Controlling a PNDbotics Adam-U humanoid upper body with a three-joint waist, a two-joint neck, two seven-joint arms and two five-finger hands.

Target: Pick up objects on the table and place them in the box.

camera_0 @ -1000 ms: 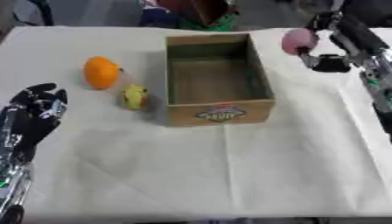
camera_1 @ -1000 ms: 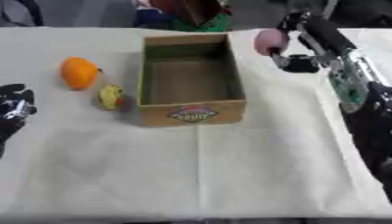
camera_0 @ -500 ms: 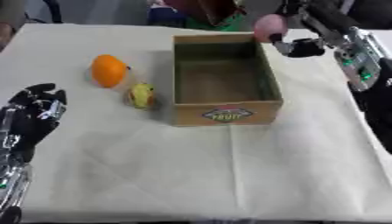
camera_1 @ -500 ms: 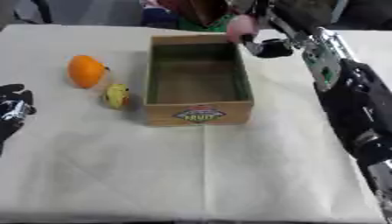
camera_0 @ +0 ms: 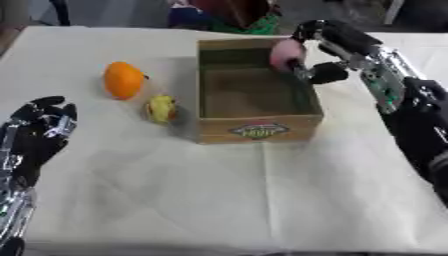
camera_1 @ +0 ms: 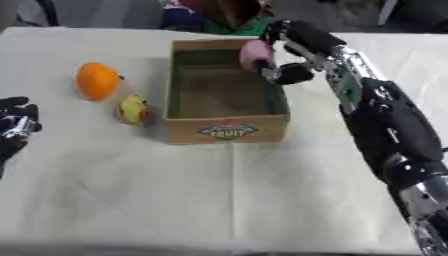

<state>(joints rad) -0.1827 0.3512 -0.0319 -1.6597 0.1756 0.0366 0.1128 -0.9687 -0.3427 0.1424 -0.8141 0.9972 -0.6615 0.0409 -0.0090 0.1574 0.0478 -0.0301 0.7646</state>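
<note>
Holding pink object (camera_0: 285, 54) over box (camera_0: 255, 131), right hand (camera_0: 313, 59); orange (camera_0: 122, 80) beside

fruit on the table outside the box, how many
2: an orange left of the box, and a small yellow fruit lying close by its left wall. A pink fruit is held by the right hand over the box.

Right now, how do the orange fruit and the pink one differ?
The orange fruit lies on the table left of the box; the pink fruit is held over the box's far right corner by the right hand. The orange one looks larger. Both are rounded and outside the box.
</note>
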